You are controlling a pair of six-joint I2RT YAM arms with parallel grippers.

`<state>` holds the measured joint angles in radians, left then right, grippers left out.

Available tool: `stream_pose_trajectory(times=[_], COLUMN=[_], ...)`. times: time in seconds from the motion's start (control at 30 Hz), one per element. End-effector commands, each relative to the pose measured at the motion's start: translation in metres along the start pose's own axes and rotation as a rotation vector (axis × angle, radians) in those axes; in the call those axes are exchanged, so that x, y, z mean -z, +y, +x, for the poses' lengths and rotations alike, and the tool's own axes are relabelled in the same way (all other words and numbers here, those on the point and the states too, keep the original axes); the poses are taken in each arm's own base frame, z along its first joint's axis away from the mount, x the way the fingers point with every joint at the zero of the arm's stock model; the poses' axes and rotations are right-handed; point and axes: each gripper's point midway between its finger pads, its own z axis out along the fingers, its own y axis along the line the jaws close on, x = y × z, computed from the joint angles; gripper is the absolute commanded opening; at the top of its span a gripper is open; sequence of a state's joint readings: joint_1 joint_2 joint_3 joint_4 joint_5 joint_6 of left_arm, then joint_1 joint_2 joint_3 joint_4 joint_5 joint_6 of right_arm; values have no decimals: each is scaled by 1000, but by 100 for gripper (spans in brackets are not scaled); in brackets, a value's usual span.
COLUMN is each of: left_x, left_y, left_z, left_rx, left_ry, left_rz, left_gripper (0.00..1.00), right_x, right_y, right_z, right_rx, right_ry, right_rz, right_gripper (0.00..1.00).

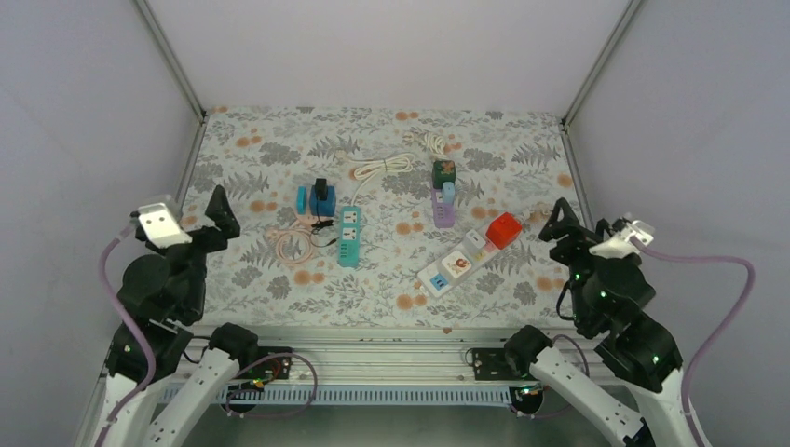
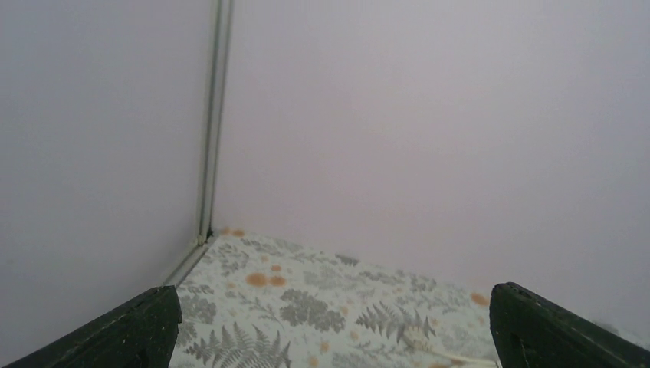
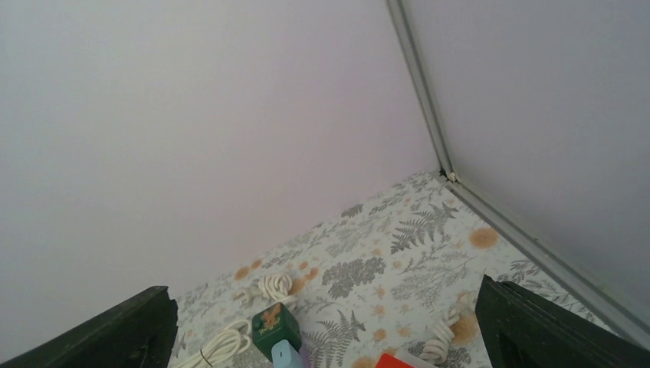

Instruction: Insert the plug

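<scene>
Three power strips lie mid-table: a teal one point(image 1: 349, 235), a purple one point(image 1: 444, 212) and a white one point(image 1: 456, 264). A red cube plug point(image 1: 503, 229) sits in the white strip's far end. A black plug point(image 1: 322, 197) stands on a blue block beside the teal strip. A green cube point(image 1: 443, 172) point(image 3: 274, 326) and a light blue plug point(image 1: 448, 191) point(image 3: 285, 356) sit at the purple strip's far end. My left gripper point(image 1: 224, 219) point(image 2: 333, 337) hangs open and empty at the left edge. My right gripper point(image 1: 556, 223) point(image 3: 329, 337) hangs open and empty at the right edge.
A floral cloth point(image 1: 279, 149) covers the table, with white walls on three sides. A pink cable point(image 1: 293, 240) is coiled left of the teal strip. A white cable point(image 1: 377, 168) and a white cord bundle point(image 1: 433, 142) point(image 3: 268, 290) lie toward the back. Another white coil point(image 3: 441, 337) lies near the red plug.
</scene>
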<state>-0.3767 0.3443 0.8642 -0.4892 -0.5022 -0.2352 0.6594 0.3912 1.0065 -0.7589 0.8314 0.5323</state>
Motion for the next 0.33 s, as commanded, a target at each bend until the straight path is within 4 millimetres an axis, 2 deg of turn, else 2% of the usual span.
stream_pose_trajectory(times=[0.0,0.1,0.3], left_x=[17,22,15], left_y=[15,19,20], left_z=[-23,-29,-24], left_rx=[33,37,11], left_ry=[-120,-141,-94], left_rz=[-36,-49,-79], left_gripper=[100,100,100], right_x=[8,12,14], right_y=[-22,-26,-29], right_z=[-5,-6,-5], right_rx=[-17,-27,-45], right_ry=[-47,-57,-67], right_rz=[59,55,48], right_gripper=[100,100,100])
